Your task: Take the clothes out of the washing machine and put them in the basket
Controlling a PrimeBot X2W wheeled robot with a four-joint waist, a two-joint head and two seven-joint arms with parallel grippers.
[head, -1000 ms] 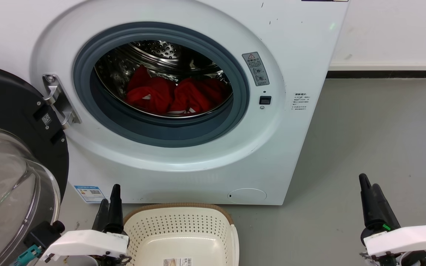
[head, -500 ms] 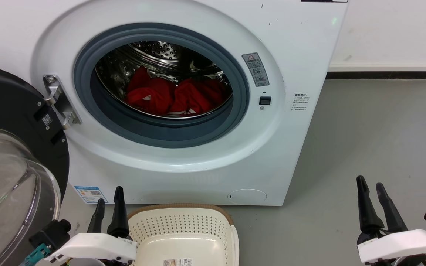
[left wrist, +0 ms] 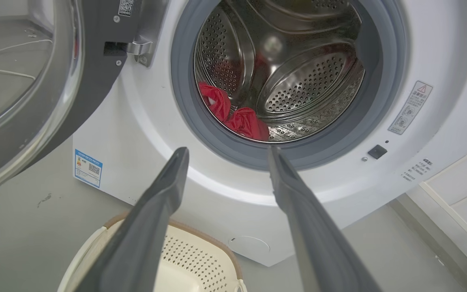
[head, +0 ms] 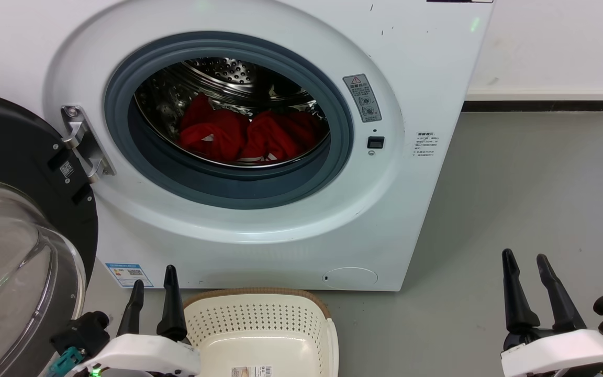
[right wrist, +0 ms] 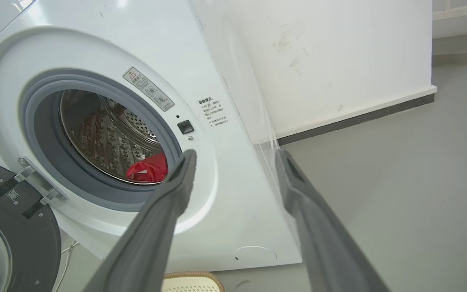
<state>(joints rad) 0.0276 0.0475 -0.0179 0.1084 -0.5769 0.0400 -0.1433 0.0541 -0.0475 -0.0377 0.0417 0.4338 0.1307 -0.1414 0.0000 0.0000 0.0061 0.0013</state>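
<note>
The white washing machine stands in front of me with its porthole uncovered. Red clothes with white trim lie bunched at the bottom of the steel drum; the left wrist view shows the clothes and the right wrist view shows the clothes. The cream basket sits on the floor below the porthole. My left gripper is open just left of the basket. My right gripper is open over the floor at the lower right. Both hold nothing.
The black-rimmed glass door hangs open at the left, close beside my left arm. Grey floor stretches right of the machine to a white wall with a dark skirting strip.
Both grippers were open a second ago and still are. Both arms have shifted slightly. The clothes and basket have not moved.
</note>
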